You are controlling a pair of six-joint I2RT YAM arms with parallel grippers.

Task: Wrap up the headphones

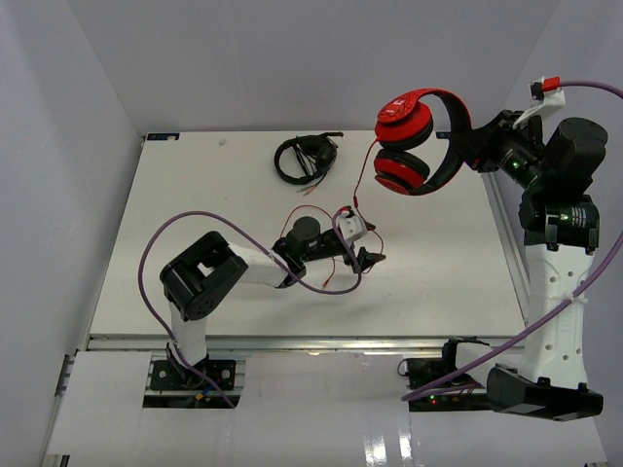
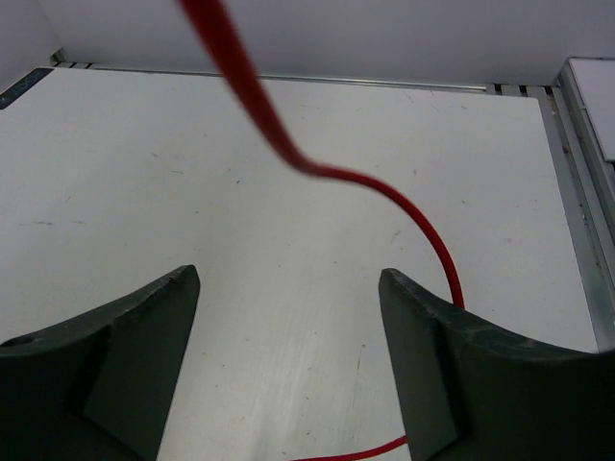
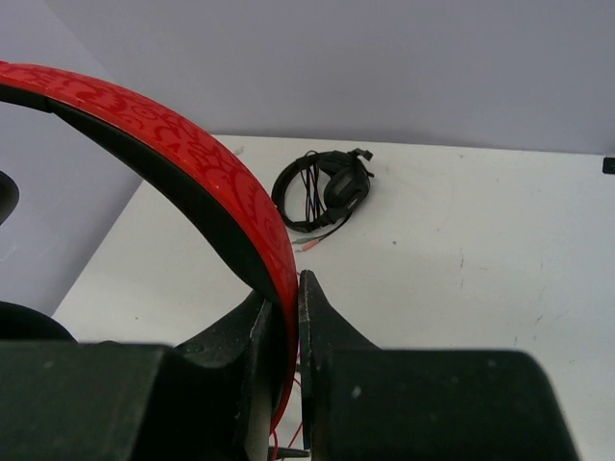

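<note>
1. While I watch the top camera, the right gripper [image 1: 474, 148] holds the red headphones [image 1: 414, 146] up in the air, over the far right part of the table [image 1: 195, 195].
2. On the right wrist camera, its fingers [image 3: 312, 322] are pressed tight on the red headband, one on each side (I see no gap between them and the band).
3. Both round earcups sit close together, to the left of this gripper, and they do not touch the table.
4. The left gripper [image 1: 370, 255] is low over the middle of the table, with its jaws wide apart and nothing between them.
5. On the left wrist camera, the thin red cable [image 2: 424, 227] crosses in front of these jaws and goes behind the finger on the right side of the picture (I cannot tell if it touches that finger).
6. From above, this cable hangs from the headphones down to the table and makes a loop near the left gripper.
7. Black headphones [image 1: 305, 158] with a bundled cable lie near the far edge of the table, well apart from both grippers.
</note>
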